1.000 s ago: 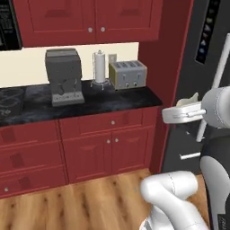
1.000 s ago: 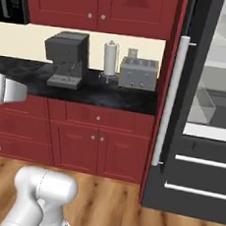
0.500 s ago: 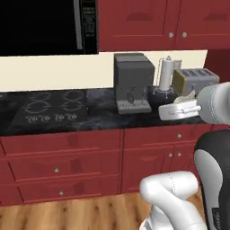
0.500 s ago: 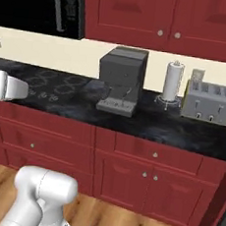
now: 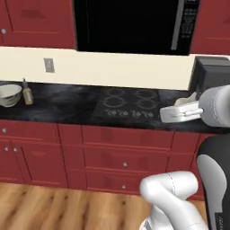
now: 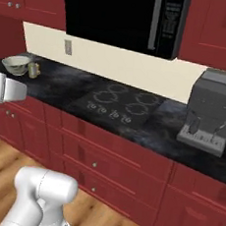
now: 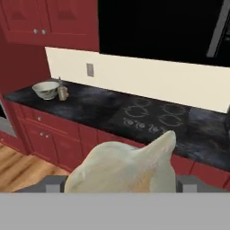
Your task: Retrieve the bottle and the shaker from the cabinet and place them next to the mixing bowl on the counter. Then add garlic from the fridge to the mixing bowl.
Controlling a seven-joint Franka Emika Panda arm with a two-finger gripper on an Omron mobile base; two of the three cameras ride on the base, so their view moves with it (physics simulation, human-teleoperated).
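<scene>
My gripper (image 7: 121,182) is shut on the garlic (image 7: 126,166), a pale whitish-beige bulb that bulges up between the two dark fingertips in the hand view. In the left base view the gripper (image 5: 185,107) hangs over the right part of the black counter (image 5: 67,110), with a bit of the garlic (image 5: 189,99) showing above the hand. Far to the left on the counter stands the cream mixing bowl (image 5: 9,94) (image 6: 16,64) (image 7: 46,90). The pale yellow bottle (image 5: 28,95) (image 6: 33,69) (image 7: 63,92) stands just right of it. I cannot tell the shaker apart there. The fridge is out of view.
A black cooktop (image 5: 130,105) is set into the counter under a dark microwave (image 5: 130,24). A grey coffee machine (image 6: 211,110) stands at the right. Red cabinets (image 7: 27,18) hang above the bowl with doors shut. Red drawers (image 6: 105,158) and wooden floor (image 5: 54,206) lie below.
The base has driven left along the counter: fridge, toaster and paper roll left the views, cooktop, microwave, bowl and bottle came in. The garlic stays in the gripper.
</scene>
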